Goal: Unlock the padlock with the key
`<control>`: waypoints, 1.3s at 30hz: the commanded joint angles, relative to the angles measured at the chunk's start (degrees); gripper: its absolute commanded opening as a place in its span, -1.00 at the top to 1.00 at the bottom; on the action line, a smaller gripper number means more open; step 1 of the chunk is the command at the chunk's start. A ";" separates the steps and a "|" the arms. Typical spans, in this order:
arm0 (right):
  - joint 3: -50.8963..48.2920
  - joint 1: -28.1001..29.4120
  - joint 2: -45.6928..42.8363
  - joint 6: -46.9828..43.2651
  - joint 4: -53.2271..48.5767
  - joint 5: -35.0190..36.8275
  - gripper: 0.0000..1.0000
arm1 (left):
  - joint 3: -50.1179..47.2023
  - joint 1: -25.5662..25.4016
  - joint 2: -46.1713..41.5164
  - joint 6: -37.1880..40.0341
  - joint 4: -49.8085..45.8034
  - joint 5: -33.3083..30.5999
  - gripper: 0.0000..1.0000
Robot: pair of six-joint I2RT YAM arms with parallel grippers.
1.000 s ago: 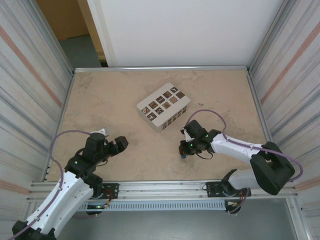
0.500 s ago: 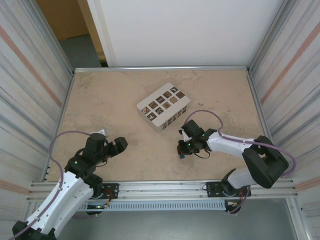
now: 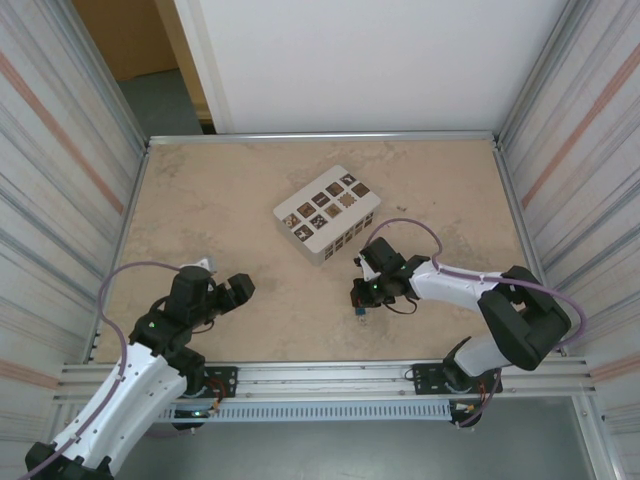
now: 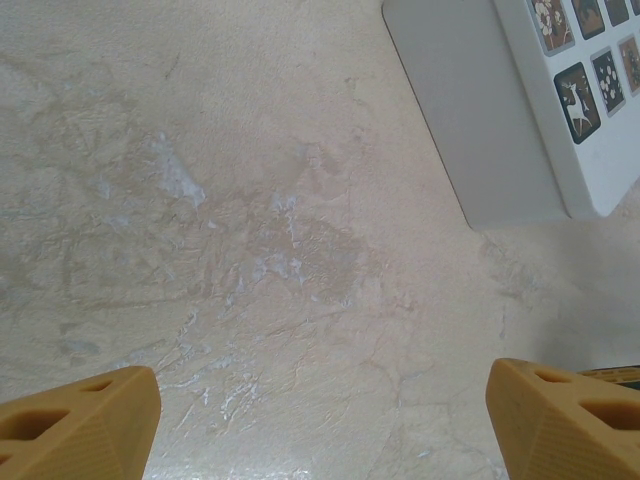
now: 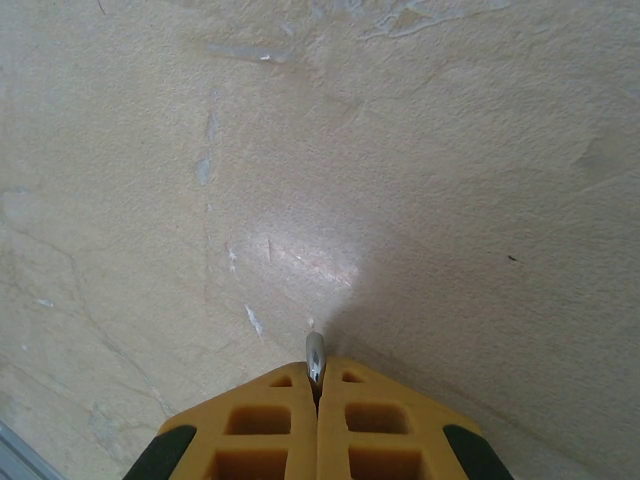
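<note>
— The left jaws?
— Left gripper (image 4: 320,425): spread wide, released, above the table (image 4: 250,200).
— And the right?
— Right gripper (image 5: 317,385): clenched on a silvery metal bit (image 5: 315,358); shackle or key, I cannot tell. The blue padlock (image 3: 357,312) sits at its tips.

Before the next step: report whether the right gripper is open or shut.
Shut: right gripper closed flush, pinching a silvery metal tip.
</note>
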 commanded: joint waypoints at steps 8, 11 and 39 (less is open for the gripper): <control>0.42 0.47 1.10 -1.40 -1.81 1.46 0.87 | 0.83 0.78 -0.41 0.15 -0.79 -0.72 -0.70; 0.45 0.56 0.80 -1.49 -2.01 1.51 0.84 | 0.91 0.78 -0.45 0.16 -0.89 -0.74 -0.70; 0.16 0.76 -8.94 -3.07 -6.45 7.32 -0.22 | 1.18 0.96 -0.52 -0.19 -1.23 -0.41 -0.71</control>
